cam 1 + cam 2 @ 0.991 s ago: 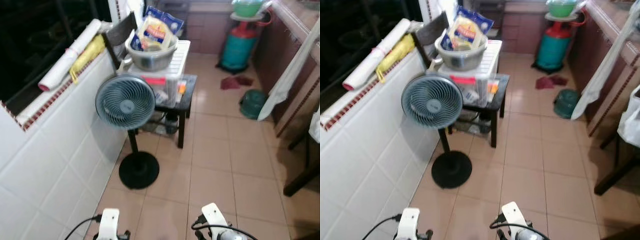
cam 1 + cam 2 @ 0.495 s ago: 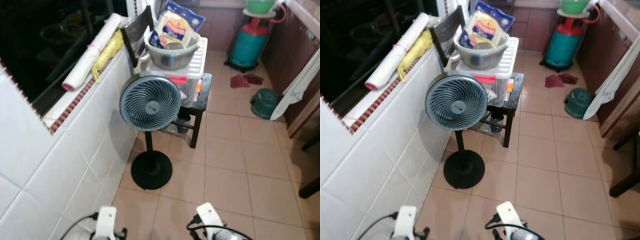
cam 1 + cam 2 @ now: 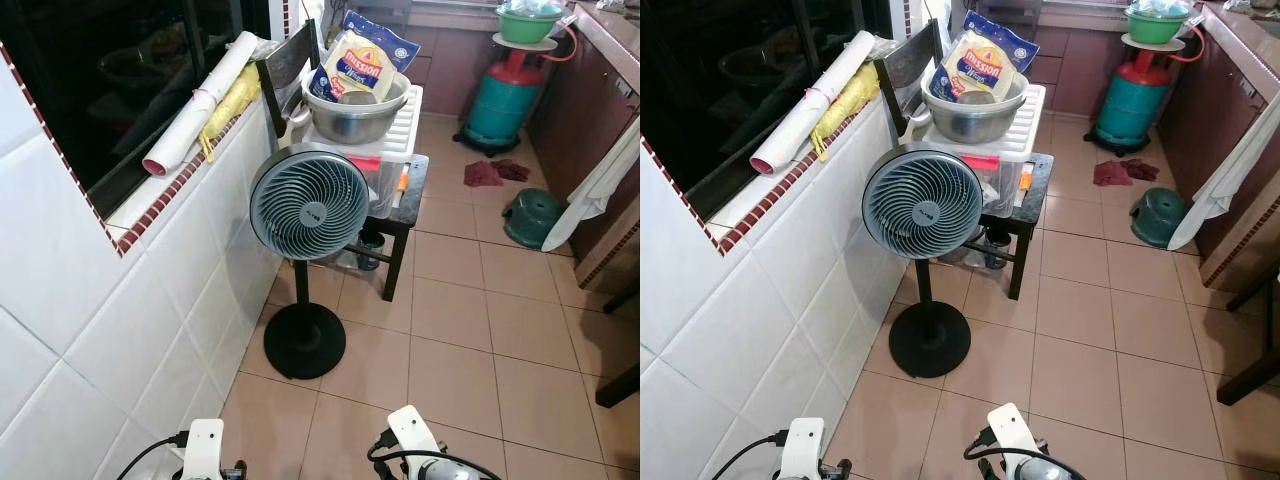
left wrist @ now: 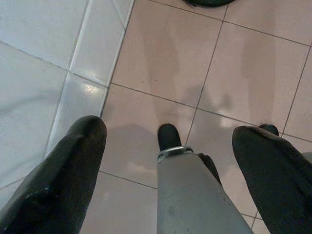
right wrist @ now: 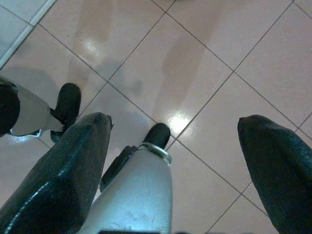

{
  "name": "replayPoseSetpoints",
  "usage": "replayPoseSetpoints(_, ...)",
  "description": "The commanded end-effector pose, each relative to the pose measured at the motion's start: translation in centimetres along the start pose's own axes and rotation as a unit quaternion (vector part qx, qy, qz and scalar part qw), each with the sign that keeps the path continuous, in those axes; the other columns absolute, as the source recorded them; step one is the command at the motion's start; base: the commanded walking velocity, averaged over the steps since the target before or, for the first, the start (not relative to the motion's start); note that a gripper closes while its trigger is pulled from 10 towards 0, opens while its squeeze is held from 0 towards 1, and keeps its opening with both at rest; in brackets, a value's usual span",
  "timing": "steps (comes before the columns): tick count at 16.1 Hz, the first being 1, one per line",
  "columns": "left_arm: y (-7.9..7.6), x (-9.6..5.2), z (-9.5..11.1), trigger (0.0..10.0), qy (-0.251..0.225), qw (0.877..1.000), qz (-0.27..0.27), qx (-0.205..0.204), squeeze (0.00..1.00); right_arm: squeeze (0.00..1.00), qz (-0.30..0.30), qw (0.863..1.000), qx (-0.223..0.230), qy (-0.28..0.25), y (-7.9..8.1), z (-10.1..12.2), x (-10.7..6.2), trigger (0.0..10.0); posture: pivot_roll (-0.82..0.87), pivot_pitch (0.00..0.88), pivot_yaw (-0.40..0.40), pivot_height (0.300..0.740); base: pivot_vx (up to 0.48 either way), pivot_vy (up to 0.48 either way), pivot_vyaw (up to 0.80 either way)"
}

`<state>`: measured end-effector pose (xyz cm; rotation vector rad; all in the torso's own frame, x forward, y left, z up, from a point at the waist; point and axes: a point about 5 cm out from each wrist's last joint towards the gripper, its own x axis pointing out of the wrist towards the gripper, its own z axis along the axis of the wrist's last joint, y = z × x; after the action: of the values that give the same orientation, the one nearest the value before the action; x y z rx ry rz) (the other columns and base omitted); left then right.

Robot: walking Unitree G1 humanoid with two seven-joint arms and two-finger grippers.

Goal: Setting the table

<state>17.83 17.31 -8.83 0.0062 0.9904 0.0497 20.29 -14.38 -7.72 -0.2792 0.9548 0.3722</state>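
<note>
Plainly, the robot stands on the tiled floor (image 3: pixel 470 330) of a narrow kitchen passage, with both arms hanging low and nothing in hand. Largest of all is the white tiled wall (image 3: pixel 120 300), running along beside the left claw (image 4: pixel 165 141) and topped by a ledge with a rolled white sheet (image 3: pixel 200 100) and something yellow beside it. Ahead of both claws, well apart from them, stands a pedestal fan (image 3: pixel 303 205) on a round black base. Just behind the fan is a small black worktop (image 3: pixel 405 195) carrying a white plastic box and, on that, a steel basin (image 3: pixel 355 110) holding a bag of wraps (image 3: pixel 362 65). Farther off, ahead of the right claw (image 5: pixel 175 146), are a teal gas cylinder (image 3: pixel 507 95) with a green bowl on top, a green stool and a red rag on the floor.

Both claws are spread wide, each with its two black fingers far apart over bare tile, gripping nothing; a silver leg and black foot show between the fingers in each wrist view.

No plates or cutlery can be made out; the basin on the worktop is the nearest likely thing for the table. The step looks like walking and searching. To do it well, steer round the fan's base and cord-side wall, keep the arms tucked, and face the worktop squarely before reaching.
</note>
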Motion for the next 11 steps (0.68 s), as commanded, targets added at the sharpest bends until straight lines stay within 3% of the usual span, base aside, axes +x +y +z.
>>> replayPoseSetpoints(1,0.36,-0.08,-0.51,10.0,0.01,1.0,0.006,-0.008,0.0,0.0,0.002,1.0,-0.004,-0.001,-0.02,0.31,0.04,10.0,-0.07,0.063,-0.016,0.74,0.0,0.0,0.0)
replayPoseSetpoints(6,0.6,-0.11,-0.66,10.0,0.013,1.0,0.009,-0.007,0.0,0.0,0.003,1.0,-0.008,0.005,0.13,0.18,0.07,10.0,-0.07,0.067,-0.011,0.74,0.0,0.0,-0.75)
replayPoseSetpoints(11,0.63,-0.12,-0.72,10.0,0.017,1.0,0.004,0.009,0.0,0.0,-0.001,1.0,0.003,0.007,0.05,-0.11,0.02,10.0,-0.08,0.067,0.001,0.74,0.0,0.0,0.0)
